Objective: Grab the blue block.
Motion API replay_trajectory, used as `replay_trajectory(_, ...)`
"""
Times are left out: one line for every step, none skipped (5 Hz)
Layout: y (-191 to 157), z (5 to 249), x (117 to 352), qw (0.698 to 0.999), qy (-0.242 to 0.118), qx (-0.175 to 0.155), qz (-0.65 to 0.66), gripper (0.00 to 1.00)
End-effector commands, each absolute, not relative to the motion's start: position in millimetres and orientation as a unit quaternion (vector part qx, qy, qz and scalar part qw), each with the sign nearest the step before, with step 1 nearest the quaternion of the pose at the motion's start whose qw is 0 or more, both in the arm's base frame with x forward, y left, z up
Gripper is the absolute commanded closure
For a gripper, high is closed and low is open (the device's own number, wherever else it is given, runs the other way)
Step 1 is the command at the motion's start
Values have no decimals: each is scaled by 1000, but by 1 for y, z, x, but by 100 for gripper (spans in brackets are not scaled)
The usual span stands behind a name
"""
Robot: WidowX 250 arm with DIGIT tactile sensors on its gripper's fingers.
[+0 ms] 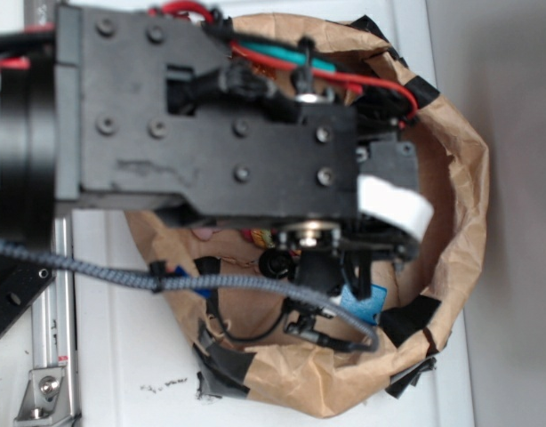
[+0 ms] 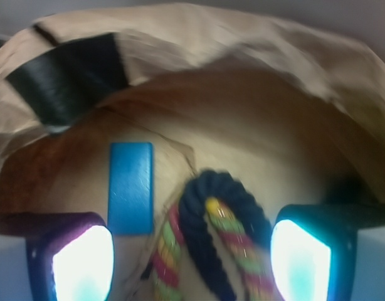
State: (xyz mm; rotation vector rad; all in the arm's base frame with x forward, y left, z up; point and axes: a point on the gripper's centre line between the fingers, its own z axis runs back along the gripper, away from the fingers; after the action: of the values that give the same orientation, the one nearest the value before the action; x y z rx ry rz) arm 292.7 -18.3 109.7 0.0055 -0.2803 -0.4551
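Observation:
The blue block (image 2: pixel 130 187) lies flat on the floor of a brown paper bag (image 2: pixel 255 56), lengthwise away from me, just beyond my left finger (image 2: pixel 79 266). My gripper (image 2: pixel 191 262) is open and wide, with a navy rope and a twisted rope (image 2: pixel 227 229) of red, green and yellow strands lying between the fingers, touching neither. In the exterior view the arm covers most of the bag, and only a corner of the blue block (image 1: pixel 362 304) shows below the gripper (image 1: pixel 331 298).
The paper bag's rolled rim (image 1: pixel 464 178) rings the gripper on all sides, patched with black tape (image 2: pixel 67 81). A grey braided cable (image 1: pixel 86 267) crosses in front of the arm. A metal rail (image 1: pixel 51 356) stands at the left on the white table.

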Motion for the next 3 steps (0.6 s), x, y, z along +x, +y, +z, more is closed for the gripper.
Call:
replay_trajectory(-72, 66, 293, 936, -119, 35, -330, 0)
replay_trajectory(-85, 38, 294, 936, -98, 25, -336, 0)
replay_trajectory(-84, 22, 293, 966, -52, -19, -251, 0)
